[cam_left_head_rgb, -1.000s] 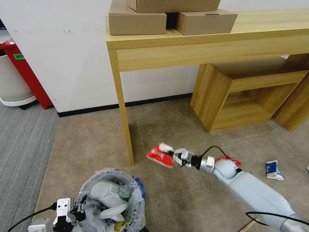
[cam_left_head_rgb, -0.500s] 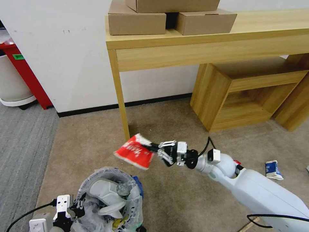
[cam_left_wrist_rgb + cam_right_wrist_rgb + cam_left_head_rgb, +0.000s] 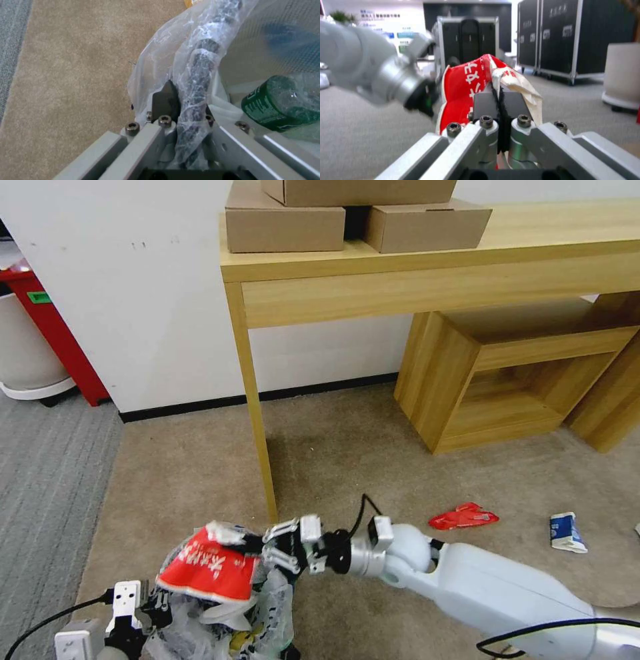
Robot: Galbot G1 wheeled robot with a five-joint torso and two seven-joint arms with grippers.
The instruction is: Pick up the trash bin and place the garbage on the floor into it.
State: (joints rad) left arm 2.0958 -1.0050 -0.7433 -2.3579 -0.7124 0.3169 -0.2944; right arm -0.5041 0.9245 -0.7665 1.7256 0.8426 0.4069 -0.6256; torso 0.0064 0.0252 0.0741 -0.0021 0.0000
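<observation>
While the left gripper (image 3: 180, 110) clamps the bin (image 3: 277, 597) rim, jaws shut on it, the right gripper (image 3: 250, 543) holds the red packet (image 3: 210, 570) over the bin, jaws closed on it.

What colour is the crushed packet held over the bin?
Red with white lettering, crushed packet, clearest in the head view.

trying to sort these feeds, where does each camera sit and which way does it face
Head view: on the head, facing forward and down at the carpet; shows right claw holding the red-white packet over the trash bin.
Left wrist view: along left claw, clamped on the bin's rim.
Right wrist view: along right claw, facing the room.
Shared: the packet and the bin.
</observation>
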